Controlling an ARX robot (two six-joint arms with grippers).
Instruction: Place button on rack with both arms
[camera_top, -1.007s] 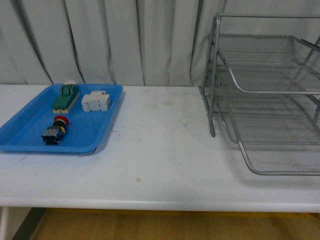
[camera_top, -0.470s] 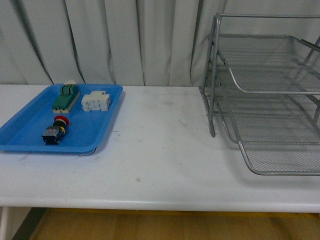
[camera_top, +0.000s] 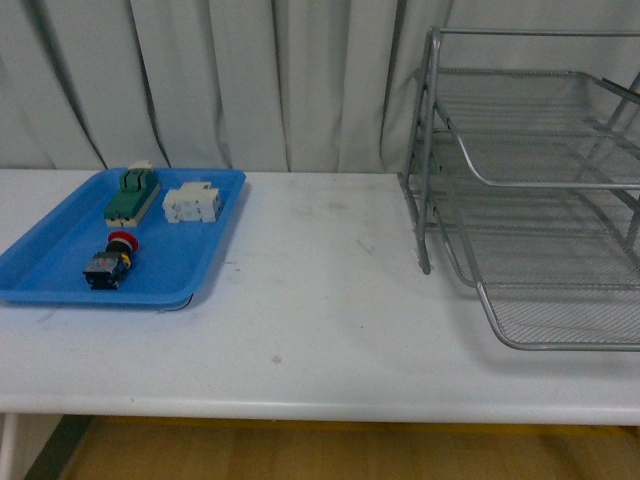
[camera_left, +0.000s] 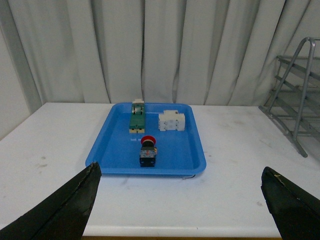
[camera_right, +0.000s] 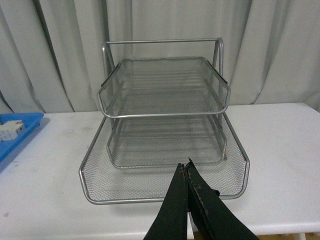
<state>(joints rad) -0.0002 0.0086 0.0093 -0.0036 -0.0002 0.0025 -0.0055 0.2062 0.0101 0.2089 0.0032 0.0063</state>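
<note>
The button (camera_top: 110, 262) with its red cap and dark body lies on its side in the blue tray (camera_top: 60, 280) at the table's left; the left wrist view shows the button (camera_left: 148, 150) too. The silver wire rack (camera_top: 540, 180) stands at the right, its lowest tray pulled forward, also seen as the rack (camera_right: 165, 115) in the right wrist view. My left gripper (camera_left: 182, 200) is open, well short of the tray, holding nothing. My right gripper (camera_right: 184, 167) is shut and empty, well short of the rack's front rim. Neither arm shows in the front view.
A green-topped block (camera_top: 132, 195) and a white block (camera_top: 192, 203) lie at the back of the blue tray. White curtains hang behind the table. The table's front edge (camera_top: 300, 410) runs near the bottom of the front view.
</note>
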